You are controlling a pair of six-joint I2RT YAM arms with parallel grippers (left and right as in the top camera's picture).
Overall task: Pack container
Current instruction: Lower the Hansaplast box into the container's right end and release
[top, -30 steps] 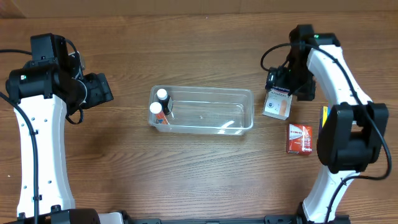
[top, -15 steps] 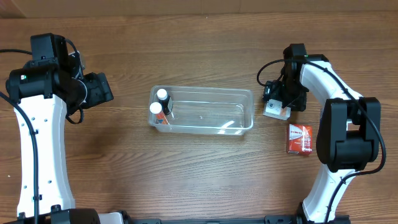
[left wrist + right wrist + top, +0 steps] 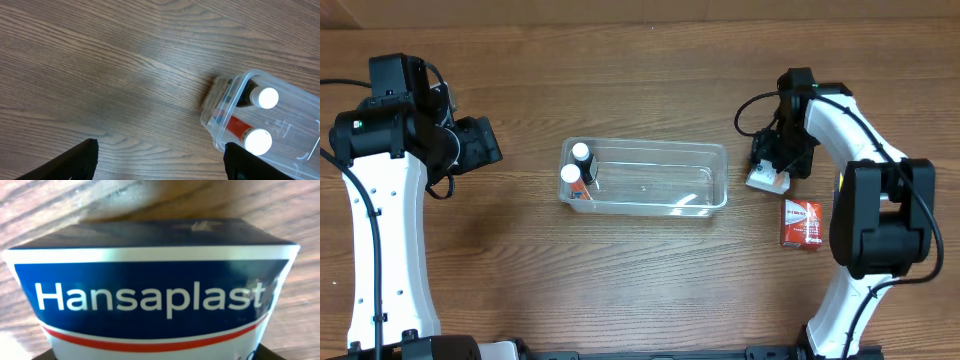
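We see the clear plastic container (image 3: 645,147) lying lengthwise at the middle of the wooden surface (image 3: 640,70), between the two arms. At its left end stand two white-capped bottles (image 3: 581,151), side by side. The rest of the bin holds nothing that we can make out. In the left wrist view the container's rounded corner (image 3: 220,107) shows at the lower right, and we look down on the two caps. The bottle nearer the top of that view has a dark body (image 3: 268,97) and the other a red one (image 3: 258,141). The left gripper (image 3: 485,145) hangs well apart from the container, off its left end. Its jaws stand wide apart with only bare wood between the two dark fingers (image 3: 80,160). The right gripper (image 3: 772,170) is down over a Hansaplast box (image 3: 765,182), which lies just beside the container's right end without touching it. Only a white edge of the box shows under the arm from overhead. In the right wrist view the box (image 3: 150,300) fills nearly the whole picture, its blue band with white lettering and a red stripe very close to the lens. These jaws are clamped on it. A red box (image 3: 801,222) lies flat near the Hansaplast box, on the side towards the arm's base, apart from it.
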